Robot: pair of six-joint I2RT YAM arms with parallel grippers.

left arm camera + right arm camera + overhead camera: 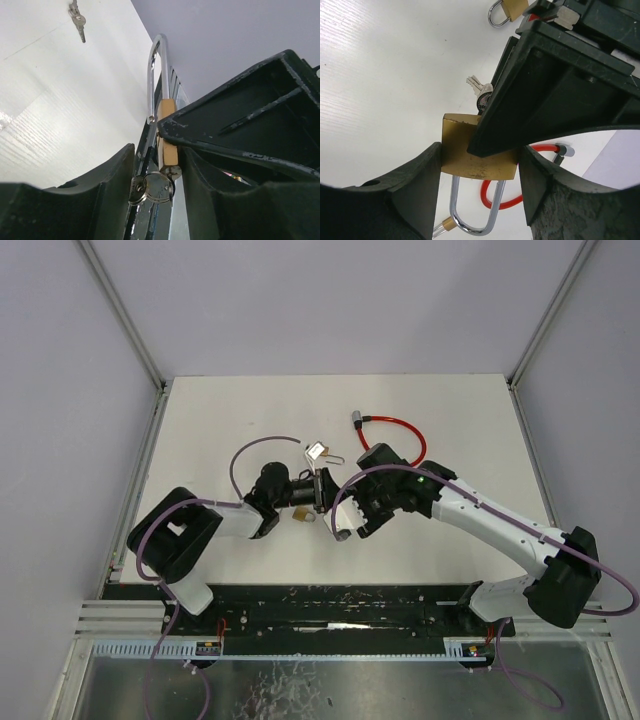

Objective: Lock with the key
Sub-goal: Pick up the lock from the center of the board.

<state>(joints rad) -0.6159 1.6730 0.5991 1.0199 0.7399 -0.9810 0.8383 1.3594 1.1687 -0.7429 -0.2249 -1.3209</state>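
Two grippers meet over the middle of the white table (220, 420), and the padlock (465, 165) sits between them, held off the surface. We see a squat brass body with a scuffed face and a long chrome shackle (159, 65). In the left wrist view one leg of the shackle seems to end free beside the body.

The right gripper (479, 155) clamps the brass body, with a black finger pressed to each side. At the other end a key (150, 187) on a ring hangs at the base of the lock. The left gripper (157, 160) has its fingers narrowly either side of that key. We cannot tell whether they are pinching it.

A red cable (395, 430) lies further back on the table. A smaller padlock (502, 10) and some spare keys (77, 20) lie apart from the grippers.
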